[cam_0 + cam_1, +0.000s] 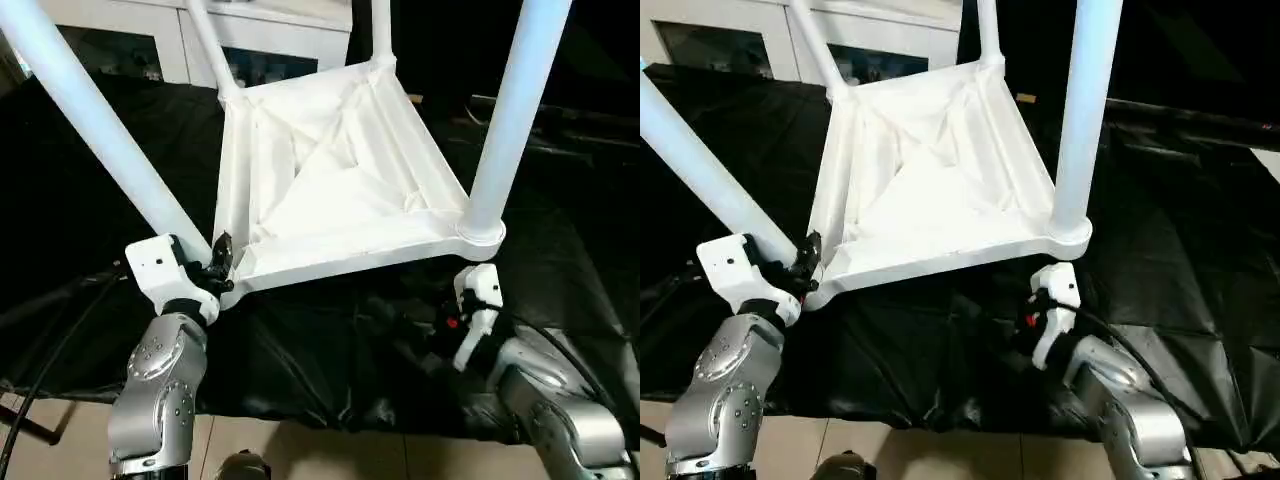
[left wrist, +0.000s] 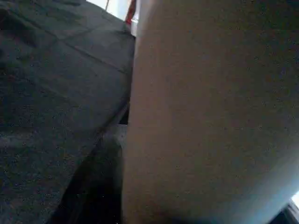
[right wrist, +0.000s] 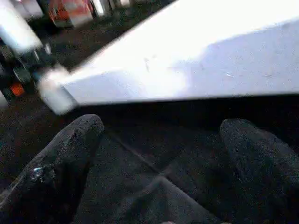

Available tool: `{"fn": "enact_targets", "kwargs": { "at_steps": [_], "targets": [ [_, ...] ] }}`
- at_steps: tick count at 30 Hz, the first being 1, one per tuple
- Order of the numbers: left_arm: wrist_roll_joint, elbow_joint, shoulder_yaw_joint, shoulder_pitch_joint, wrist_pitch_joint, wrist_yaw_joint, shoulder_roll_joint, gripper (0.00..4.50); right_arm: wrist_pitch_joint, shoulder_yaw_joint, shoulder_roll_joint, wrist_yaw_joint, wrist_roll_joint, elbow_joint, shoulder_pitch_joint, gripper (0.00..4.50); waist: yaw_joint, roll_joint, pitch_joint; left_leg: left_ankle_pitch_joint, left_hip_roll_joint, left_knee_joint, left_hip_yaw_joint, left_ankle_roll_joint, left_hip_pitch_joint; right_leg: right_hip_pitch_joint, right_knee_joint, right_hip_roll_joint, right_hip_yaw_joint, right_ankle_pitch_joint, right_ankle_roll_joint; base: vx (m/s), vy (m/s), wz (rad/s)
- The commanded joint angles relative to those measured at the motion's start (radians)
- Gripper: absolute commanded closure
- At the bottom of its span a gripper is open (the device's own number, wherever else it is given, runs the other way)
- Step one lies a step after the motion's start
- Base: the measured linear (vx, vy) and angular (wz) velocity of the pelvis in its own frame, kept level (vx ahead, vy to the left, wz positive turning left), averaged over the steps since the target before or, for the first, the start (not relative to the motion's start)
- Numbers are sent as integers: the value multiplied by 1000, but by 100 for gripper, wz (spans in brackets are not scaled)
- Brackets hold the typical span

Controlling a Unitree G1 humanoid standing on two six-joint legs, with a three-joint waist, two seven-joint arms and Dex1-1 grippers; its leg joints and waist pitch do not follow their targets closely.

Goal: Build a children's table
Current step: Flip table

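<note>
The children's table lies upside down and tilted on black cloth, its ribbed white top (image 1: 340, 170) facing me. Long white legs stand in the corner sockets: near-left leg (image 1: 100, 130), near-right leg (image 1: 510, 110), and two far legs (image 1: 210, 45). My left gripper (image 1: 212, 265) is at the near-left corner, shut on the base of that leg, which looms close in the left wrist view (image 2: 210, 116). My right gripper (image 3: 163, 154) is open just below the near-right corner (image 1: 480, 235), its black fingers (image 3: 70, 144) spread wide under the top's white edge (image 3: 196, 70), holding nothing.
Black cloth (image 1: 330, 350) covers the work surface, crumpled near the front edge. A white cabinet with glass doors (image 1: 260, 35) stands behind the table. Tiled floor (image 1: 300, 450) shows below the cloth's front edge. Black cables (image 1: 60, 330) run beside my left arm.
</note>
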Motion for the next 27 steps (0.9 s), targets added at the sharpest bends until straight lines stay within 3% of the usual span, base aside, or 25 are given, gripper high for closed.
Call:
{"fn": "enact_targets", "kwargs": {
  "at_steps": [1,4,9,13,14,20,21,27],
  "targets": [
    [-85,-9,-43,-24,34,-25,-64,223,21,-16,15,-4,37,39,-26,0,-7,5,-42,-89,80,-81,-39,43,14,19,-61,-82,48,27,-190,0,0,0],
    [-84,-13,-47,-25,37,-29,-61,223,22,-17,36,3,44,74,-51,0,-6,5,-46,-17,78,-71,-35,62,10,15,-50,-77,47,136,-208,0,0,0],
    [-83,-20,-52,-28,51,-36,-54,223,34,-49,113,14,105,150,-126,0,-9,7,-38,-104,81,-83,-37,50,8,14,-58,-82,47,42,-210,0,0,0],
    [-83,-26,-56,-22,55,-45,-48,223,10,-67,151,12,113,237,-181,0,-13,10,-38,-86,81,-83,-35,40,6,15,-57,-84,47,31,-210,0,0,0],
    [-84,-31,-58,-20,58,-47,-47,223,12,-75,161,15,129,253,-195,0,-11,7,-33,-69,81,-82,-35,44,6,12,-57,-83,47,45,-210,0,0,0],
    [-79,-45,-71,-15,70,-60,-34,223,15,-134,210,8,193,312,-255,0,-8,4,-37,19,77,-70,-33,83,3,10,-42,-79,44,150,-225,0,0,0],
    [-77,-47,-75,-13,73,-66,-29,223,18,-155,224,-5,207,339,-277,0,-8,4,-35,51,76,-67,-31,103,-1,5,-39,-77,43,183,-233,0,0,0],
    [-62,-41,-82,-14,74,-81,-15,223,9,-221,264,-44,248,436,-346,0,-18,2,-16,-33,80,-81,-31,79,-2,1,-51,-82,45,48,-228,0,0,0]
  ]
}}
